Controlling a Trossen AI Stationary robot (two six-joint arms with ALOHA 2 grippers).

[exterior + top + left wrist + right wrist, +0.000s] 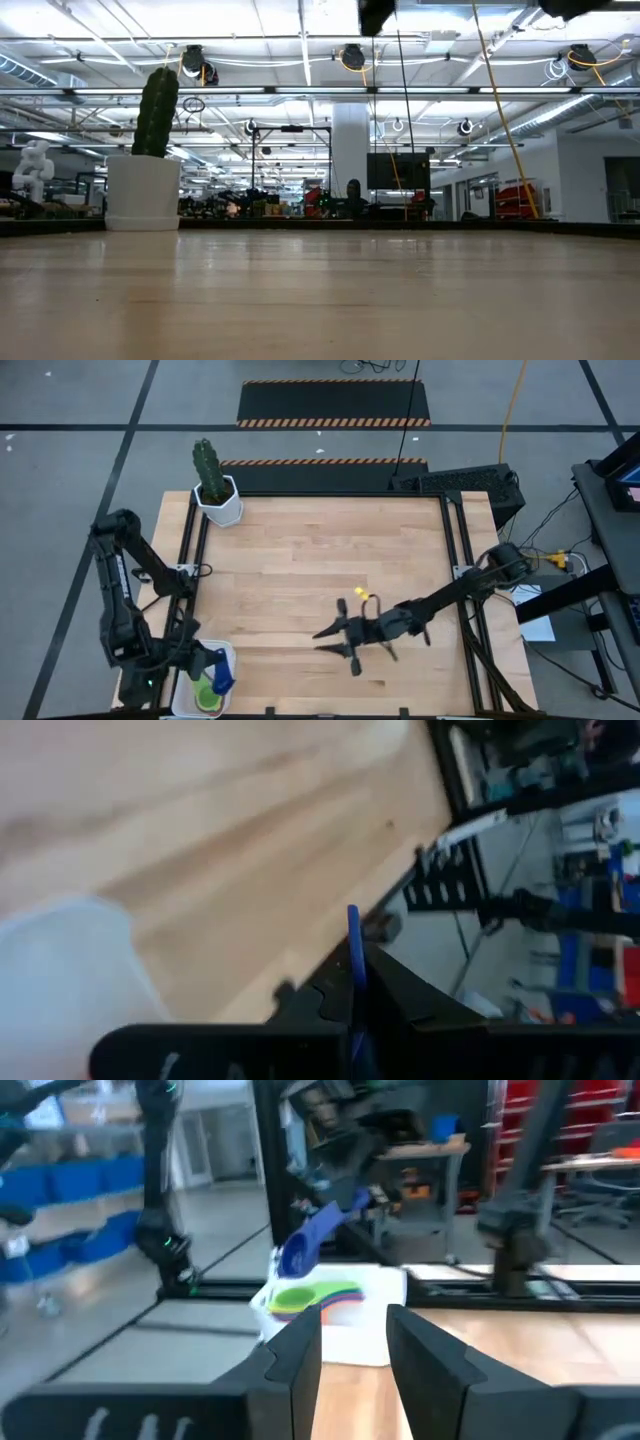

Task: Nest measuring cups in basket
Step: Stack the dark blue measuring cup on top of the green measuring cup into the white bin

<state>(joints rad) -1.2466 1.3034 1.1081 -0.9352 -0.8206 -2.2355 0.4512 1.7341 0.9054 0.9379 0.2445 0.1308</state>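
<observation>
Left arm: folded along the left edge of the high view, left gripper [205,663] at lower left, fingers pinched together. Right arm: reaching from the right edge toward lower centre, right gripper [325,640] with fingers [300,1355] parted, nothing between them.

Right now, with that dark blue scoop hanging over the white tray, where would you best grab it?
By its handle. It is thin and flat, so two fingers can pinch its faces, coming from the end away from the bowl. The left gripper holds the dark blue cup that way, with the bowl hanging free over the green cup in the basket.
</observation>
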